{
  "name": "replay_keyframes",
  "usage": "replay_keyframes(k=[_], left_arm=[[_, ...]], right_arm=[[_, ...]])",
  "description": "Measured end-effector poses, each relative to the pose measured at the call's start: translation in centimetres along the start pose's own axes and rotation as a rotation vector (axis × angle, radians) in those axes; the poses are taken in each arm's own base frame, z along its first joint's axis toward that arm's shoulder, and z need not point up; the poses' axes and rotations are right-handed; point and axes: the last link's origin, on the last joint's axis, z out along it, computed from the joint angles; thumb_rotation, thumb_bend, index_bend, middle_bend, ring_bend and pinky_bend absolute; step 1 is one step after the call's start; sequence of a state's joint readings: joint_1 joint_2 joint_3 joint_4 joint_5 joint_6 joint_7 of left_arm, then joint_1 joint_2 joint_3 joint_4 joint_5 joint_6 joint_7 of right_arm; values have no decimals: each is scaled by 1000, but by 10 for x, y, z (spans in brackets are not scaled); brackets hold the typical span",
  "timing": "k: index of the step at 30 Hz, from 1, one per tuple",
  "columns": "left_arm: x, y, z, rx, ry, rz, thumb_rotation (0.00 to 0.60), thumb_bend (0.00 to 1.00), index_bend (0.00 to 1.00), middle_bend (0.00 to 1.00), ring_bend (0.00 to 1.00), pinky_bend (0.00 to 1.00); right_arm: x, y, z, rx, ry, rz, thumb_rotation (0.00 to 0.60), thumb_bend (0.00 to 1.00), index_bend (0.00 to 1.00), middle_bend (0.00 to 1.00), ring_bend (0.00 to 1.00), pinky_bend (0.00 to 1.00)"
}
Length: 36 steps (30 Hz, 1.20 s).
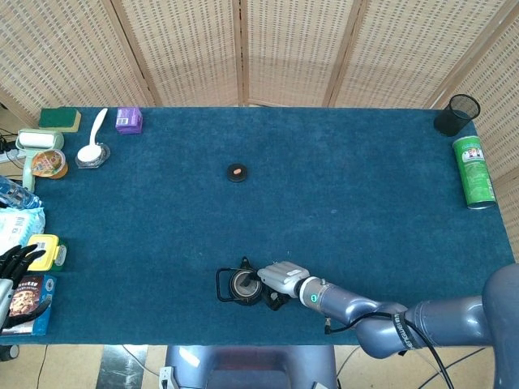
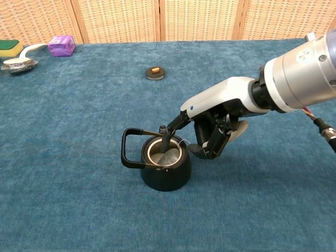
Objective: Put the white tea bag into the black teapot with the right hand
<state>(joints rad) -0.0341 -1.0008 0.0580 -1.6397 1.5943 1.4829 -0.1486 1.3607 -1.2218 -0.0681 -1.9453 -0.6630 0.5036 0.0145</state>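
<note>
White tea bag (image 2: pixel 167 155): inside black teapot (image 2: pixel 164 167), beneath right hand (image 2: pixel 210 128) fingertips. Its string runs over the rim. Remaining, by judgement: withdraw.

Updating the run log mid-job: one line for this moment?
right hand: fingertip in teapot mouth | tea bag: inside | lid: off, mid-table | left hand: idle
</note>
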Motion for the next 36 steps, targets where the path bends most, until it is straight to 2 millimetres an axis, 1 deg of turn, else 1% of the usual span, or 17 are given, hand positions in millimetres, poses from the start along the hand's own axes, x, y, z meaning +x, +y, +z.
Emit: replay_keyframes(k=[6,10,16,23,29,36], left_arm=[[1,-1,-1,4,1,0,600,261,130,104,0,85],[0,-2,0,3,0,0,600,261,130,104,0,85],[1,1,2,-8,3,-3,600,261,130,104,0,85],[1,4,3,-14,4,-3,600,262,130,104,0,85],[2,7,4,-20,5,0,600,261,130,104,0,85],[2,10,7,-21,0,6,600,262,130,104,0,86]], right_arm=[[-2,1,4,-6,1,-3,600,730,184,1000,1000,1000],[0,1,2,-12,9,-8,600,730,185,1000,1000,1000],[6,0,-8,-12,37,-11,600,728,189,1000,1000,1000],[13,4,-19,-16,83,-1,600,729,200,1000,1000,1000],[20,10,-25,-7,153,29,600,730,218,1000,1000,1000],[34,27,-32,-3,344,61,600,711,245,1000,1000,1000]])
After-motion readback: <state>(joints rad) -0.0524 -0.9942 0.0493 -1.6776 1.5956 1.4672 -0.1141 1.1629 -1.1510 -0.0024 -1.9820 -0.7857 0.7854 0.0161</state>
